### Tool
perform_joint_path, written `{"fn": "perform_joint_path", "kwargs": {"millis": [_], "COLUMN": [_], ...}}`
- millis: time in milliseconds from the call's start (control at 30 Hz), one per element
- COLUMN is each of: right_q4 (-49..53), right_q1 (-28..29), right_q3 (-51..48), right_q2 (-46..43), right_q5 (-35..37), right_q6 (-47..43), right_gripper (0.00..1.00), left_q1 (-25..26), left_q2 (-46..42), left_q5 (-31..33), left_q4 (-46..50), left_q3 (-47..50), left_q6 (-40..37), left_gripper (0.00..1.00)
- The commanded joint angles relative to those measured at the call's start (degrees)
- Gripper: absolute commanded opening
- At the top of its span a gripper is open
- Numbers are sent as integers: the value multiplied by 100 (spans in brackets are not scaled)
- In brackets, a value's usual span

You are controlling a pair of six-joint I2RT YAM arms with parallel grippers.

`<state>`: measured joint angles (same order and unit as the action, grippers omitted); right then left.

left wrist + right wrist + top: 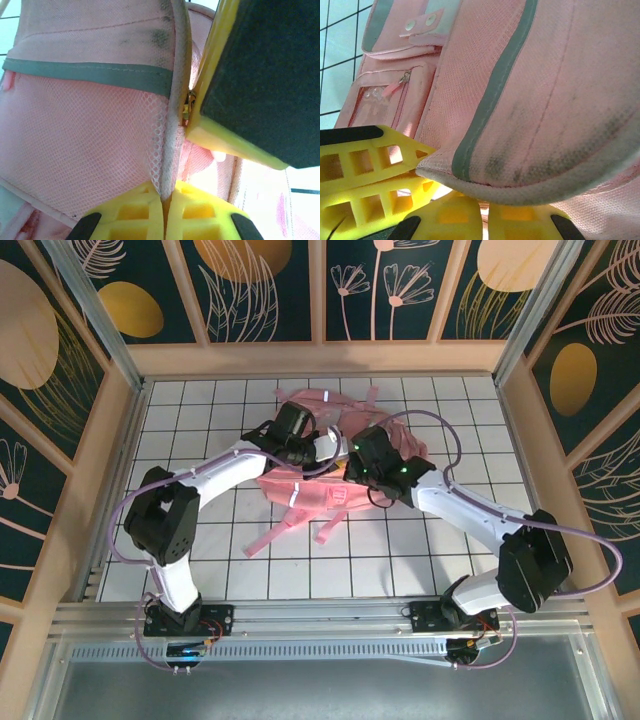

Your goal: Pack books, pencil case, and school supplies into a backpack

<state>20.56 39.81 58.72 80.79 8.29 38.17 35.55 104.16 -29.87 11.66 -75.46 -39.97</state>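
Backpack (300, 495) — lying mid-table (200, 410), contents hidden from me | left gripper (165, 205) — clamped on its piped rim | right gripper (485, 212) — closed against the same rim; whether it holds fabric, I cannot tell

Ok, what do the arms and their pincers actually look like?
The left arm and right arm match: white links, chunky black joint housings, a lilac cable looping alongside each. Small green lights glow on the right wrist. The left pincer and right pincer have bright yellow fingers with square lattice cutouts and black trim at the base.
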Motion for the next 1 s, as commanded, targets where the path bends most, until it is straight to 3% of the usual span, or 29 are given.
{"fn": "perform_joint_path", "kwargs": {"millis": [0,200,333,467,600,633,700,867,967], "right_q4": [628,936,1156,896,425,325,105,159,-198], "right_q1": [-538,-1236,-1739,-2279,-2604,-2595,-2455,-1639,-889], "right_q3": [-69,-143,-197,-376,-447,-436,-543,-650,-747], "right_q2": [-307,-489,-573,-557,-454,-465,-644,-1073,-1053], "right_q5": [525,-611,-1064,-1489,-2134,-2346,-2691,-2477,-2263], "right_q6": [-353,-789,-1117,-1363,-1656,-1755,-1918,-2242,-1785], "right_gripper": [0,0,0,0,0,0,20,30,34], "left_q1": [-111,-127,-170,-194,-359,-407,-429,-434,-426], "left_q2": [-244,-261,-355,-563,-1055,-1082,-1018,-730,-632], "left_q5": [419,965,993,1167,905,783,576,223,-7], "left_q4": [262,371,401,371,220,276,547,897,954], "left_q3": [206,360,502,835,1214,1187,976,582,424], "left_q6": [-345,-785,-996,-1481,-1828,-1796,-1734,-1360,-1033], "left_gripper": [0,0,0,0,0,0,0,0,5]}}
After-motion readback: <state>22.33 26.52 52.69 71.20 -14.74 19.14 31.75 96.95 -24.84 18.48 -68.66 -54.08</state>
